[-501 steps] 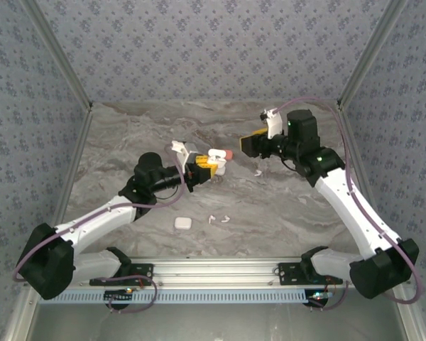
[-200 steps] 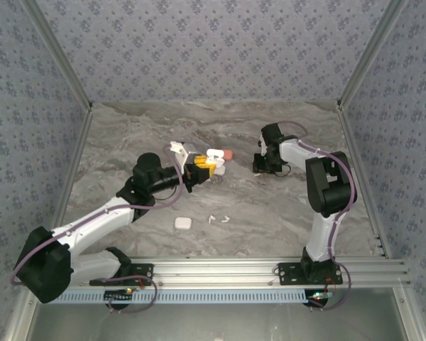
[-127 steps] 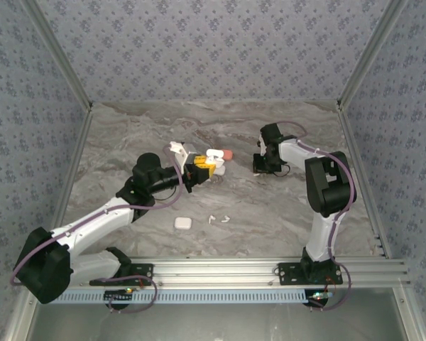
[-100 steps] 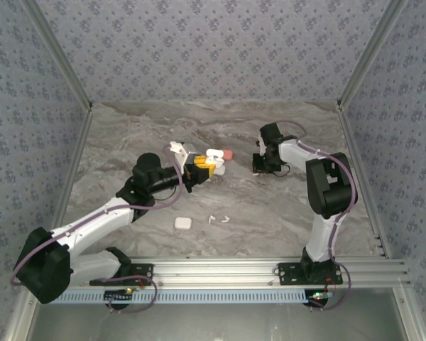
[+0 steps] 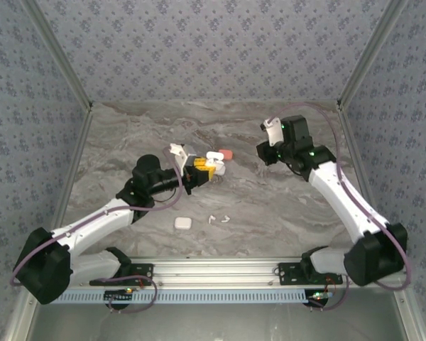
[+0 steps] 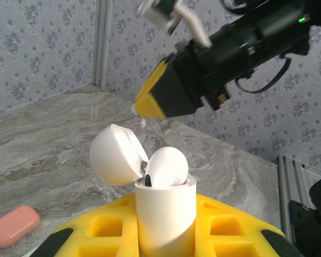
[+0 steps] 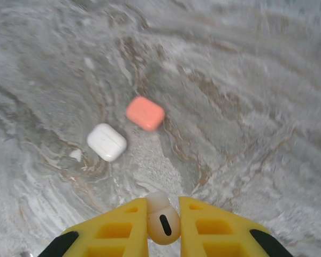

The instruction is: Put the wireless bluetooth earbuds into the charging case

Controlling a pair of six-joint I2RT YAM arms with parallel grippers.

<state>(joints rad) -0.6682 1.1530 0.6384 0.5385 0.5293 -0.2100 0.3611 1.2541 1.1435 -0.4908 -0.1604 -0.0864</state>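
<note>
My left gripper point(image 6: 166, 238) is shut on an open white charging case point(image 6: 166, 206) held upright, its lid point(image 6: 115, 155) tipped back to the left. One white earbud point(image 6: 168, 167) sits in the case. My right gripper point(image 7: 163, 213) is shut on a white earbud point(image 7: 164, 227) with a dark slot, and hangs above the table. In the top view the left gripper point(image 5: 207, 168) is at mid-table and the right gripper point(image 5: 263, 151) is to its right, apart from it. From the left wrist the right gripper point(image 6: 143, 111) hovers above and behind the case.
A pink case point(image 7: 145, 113) and a closed white case point(image 7: 106, 142) lie on the marble table point(image 7: 246, 80), with a small white earbud point(image 7: 75, 155) beside them. Nearer the arms' bases lie another white case point(image 5: 183, 222) and two loose white earbuds point(image 5: 219, 218).
The right arm has risen from the table with a white earbud between its fingers and unfolded to the right. The left arm has stayed still with the open case.
</note>
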